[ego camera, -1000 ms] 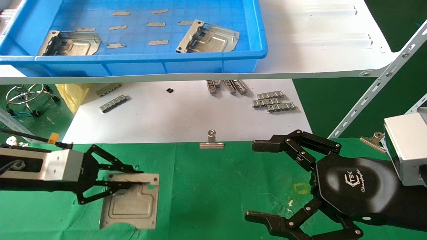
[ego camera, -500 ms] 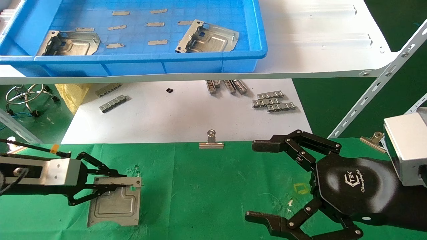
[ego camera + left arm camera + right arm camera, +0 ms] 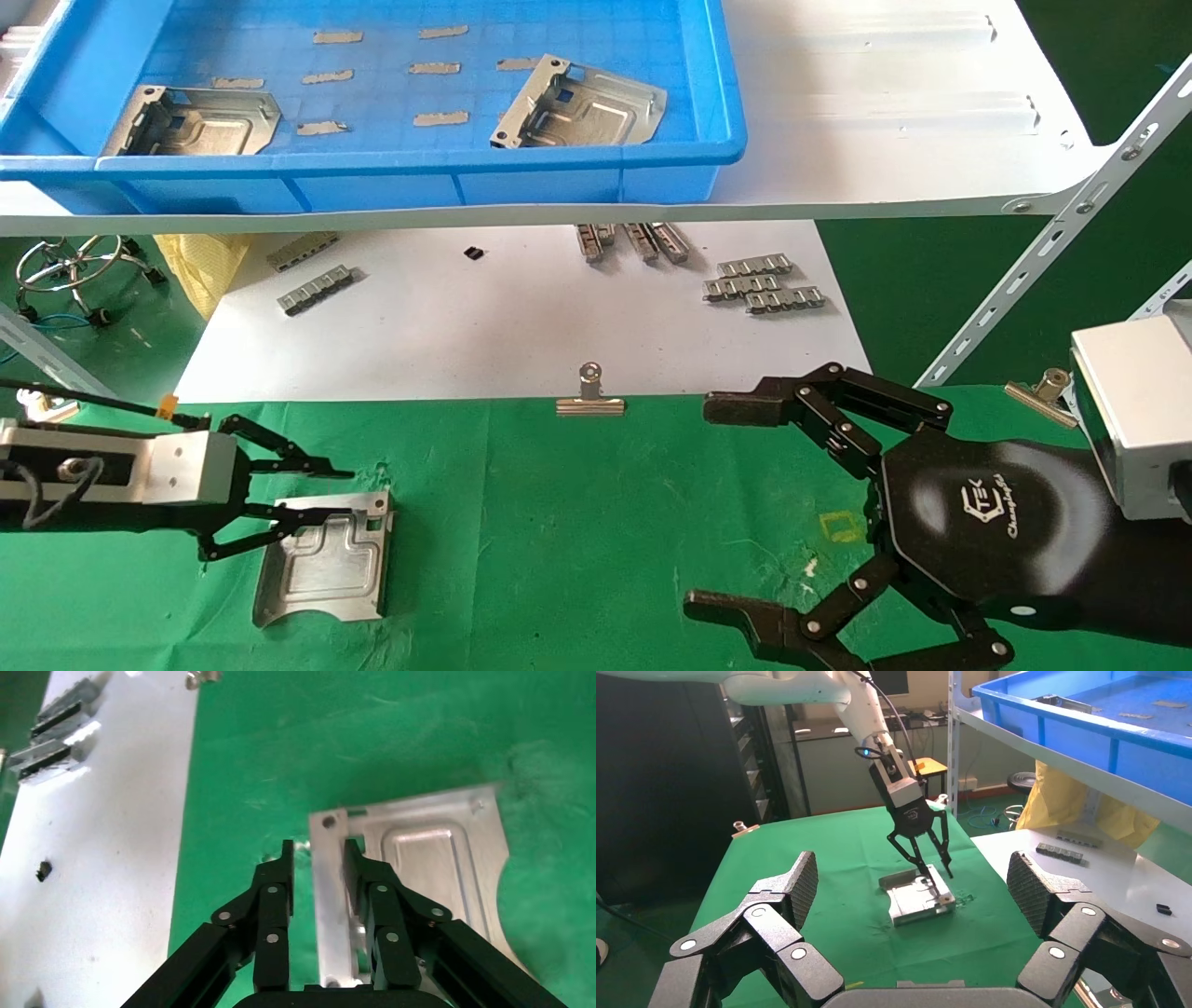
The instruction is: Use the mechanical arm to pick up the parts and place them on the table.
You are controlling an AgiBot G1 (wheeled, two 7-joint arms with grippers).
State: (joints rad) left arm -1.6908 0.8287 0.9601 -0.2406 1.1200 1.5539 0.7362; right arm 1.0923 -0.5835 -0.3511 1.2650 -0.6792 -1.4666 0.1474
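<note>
Green worktop (image 3: 577, 540) in front, white shelf (image 3: 885, 112) above it carrying a blue bin (image 3: 372, 177) with two more plates (image 3: 582, 104) inside. White board (image 3: 503, 317) behind the worktop, grey strips (image 3: 764, 282) on it, a binder clip (image 3: 590, 396) at the cloth edge. Right pincer (image 3: 717, 508) parked over worktop's right side, fingers spread wide, nothing between them. Left pincer (image 3: 321, 489) low at worktop's left, fingers parted, released. Plate (image 3: 321, 570) lies flat on the cloth just under and ahead of left pincer; its upturned flange sits between the two fingertips (image 3: 355, 855), one tip either side; contact unclear.
</note>
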